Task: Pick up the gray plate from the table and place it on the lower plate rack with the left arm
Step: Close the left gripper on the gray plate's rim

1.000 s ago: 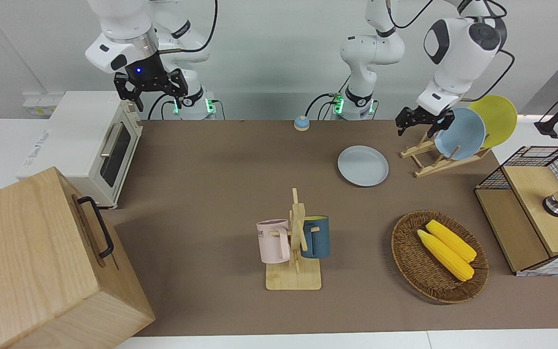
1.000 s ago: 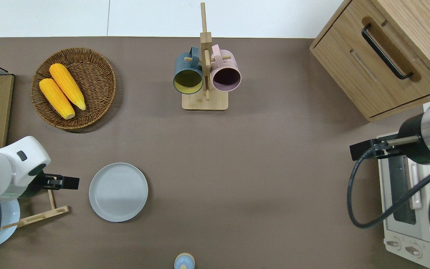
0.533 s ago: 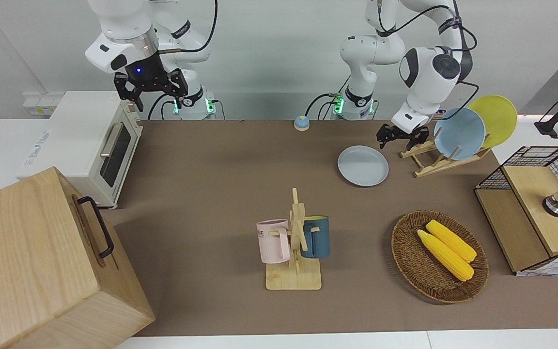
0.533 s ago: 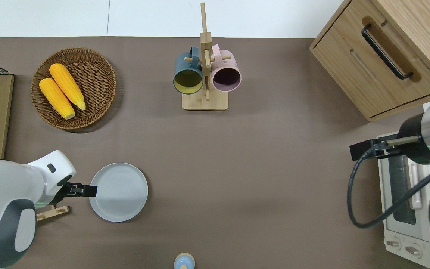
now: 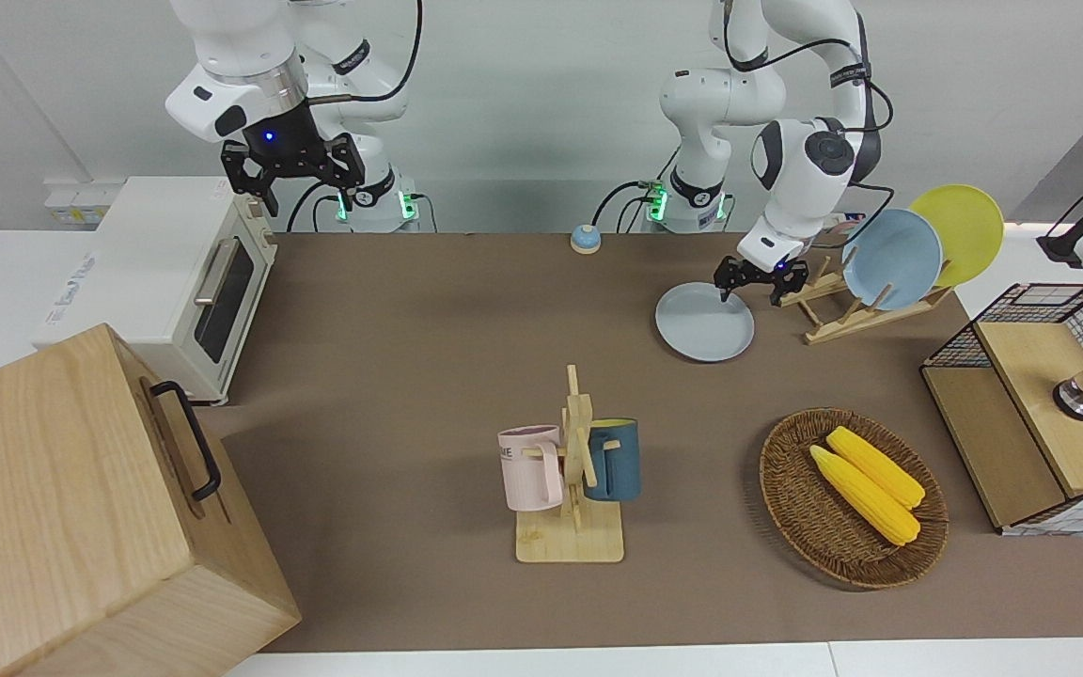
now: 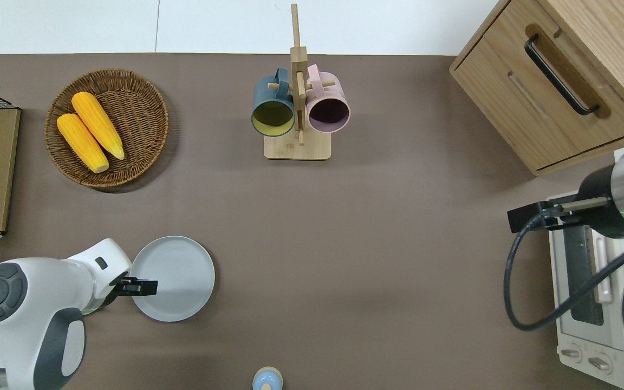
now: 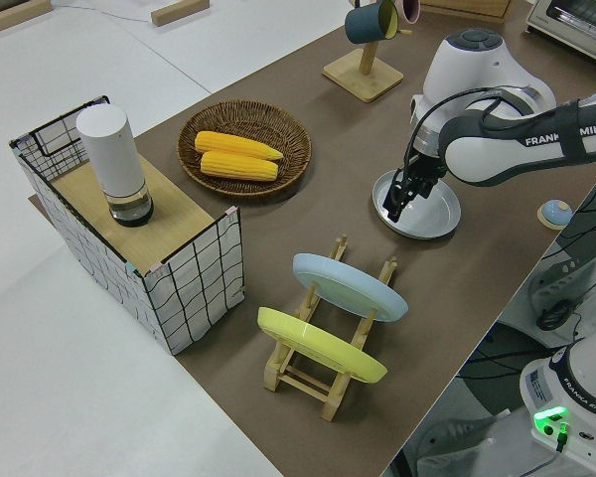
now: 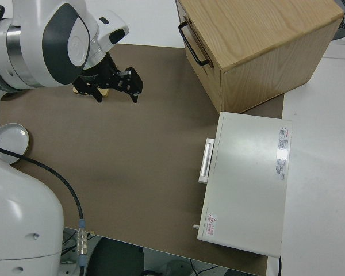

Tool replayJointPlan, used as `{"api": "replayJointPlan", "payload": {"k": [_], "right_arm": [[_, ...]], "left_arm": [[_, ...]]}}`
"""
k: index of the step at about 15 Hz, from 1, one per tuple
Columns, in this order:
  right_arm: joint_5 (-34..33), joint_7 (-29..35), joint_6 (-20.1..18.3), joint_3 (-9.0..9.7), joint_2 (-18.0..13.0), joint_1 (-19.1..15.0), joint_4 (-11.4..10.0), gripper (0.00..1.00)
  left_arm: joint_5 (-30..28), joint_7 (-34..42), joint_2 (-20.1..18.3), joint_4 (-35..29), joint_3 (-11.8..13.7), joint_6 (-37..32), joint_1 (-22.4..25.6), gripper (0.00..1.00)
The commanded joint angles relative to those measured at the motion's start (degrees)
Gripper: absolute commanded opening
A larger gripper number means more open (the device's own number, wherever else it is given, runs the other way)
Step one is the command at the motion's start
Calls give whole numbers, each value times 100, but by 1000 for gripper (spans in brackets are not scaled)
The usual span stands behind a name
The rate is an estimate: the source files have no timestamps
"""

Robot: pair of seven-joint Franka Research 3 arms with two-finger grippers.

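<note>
The gray plate [image 5: 703,324] lies flat on the brown mat, also in the overhead view [image 6: 179,276] and the left side view [image 7: 429,214]. My left gripper [image 5: 748,282] is open and low over the plate's rim at the rack's side [image 6: 137,286] [image 7: 401,199]; one finger stands inside the rim, the other outside. The lower plate rack [image 5: 828,318] stands beside the plate toward the left arm's end [image 7: 363,288]. It holds a light-blue plate [image 5: 891,259] and a yellow plate [image 5: 960,230]; its pegs nearest the gray plate are bare. The right arm's gripper [image 5: 290,179] is parked, open.
A mug tree [image 5: 574,480] with a pink and a blue mug stands mid-table. A wicker basket [image 5: 791,512] holds two corn cobs. A wire crate [image 5: 1021,376], a wooden drawer box [image 5: 62,508], a toaster oven [image 5: 175,273] and a small bell [image 5: 585,239] stand around the edges.
My left gripper has swung from over the rack down to the gray plate's rim. The plate has not moved. The right arm is still.
</note>
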Motion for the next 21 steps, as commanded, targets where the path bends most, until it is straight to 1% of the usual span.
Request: {"api": "replayJointPlan", "payload": {"k": [1, 3, 7, 15, 18, 19, 20, 21], "right_arm": [[59, -8, -74, 32, -14, -56, 35, 990], [59, -8, -74, 33, -14, -56, 35, 990], [59, -8, -74, 33, -14, -56, 35, 990], [59, -8, -74, 33, -14, -56, 35, 990], [59, -8, -74, 33, -14, -56, 35, 987], [59, -8, -74, 33, -14, -56, 35, 987], [59, 1, -74, 24, -14, -56, 35, 990], [59, -8, -74, 32, -14, -56, 35, 990]], "left_arm": [[-20, -86, 68, -206, 22, 385, -66, 993], [-20, -86, 173, -303, 22, 648, -66, 993], [-20, -86, 410, -338, 22, 921, -101, 993], [-20, -86, 665, -479, 13, 1326, -110, 993], [-20, -86, 683, -488, 22, 1344, -172, 981], [-20, -86, 683, -488, 22, 1344, -172, 927], [-20, -86, 692, -488, 13, 1344, -172, 852], [-20, -86, 692, -479, 13, 1344, -172, 700]]}}
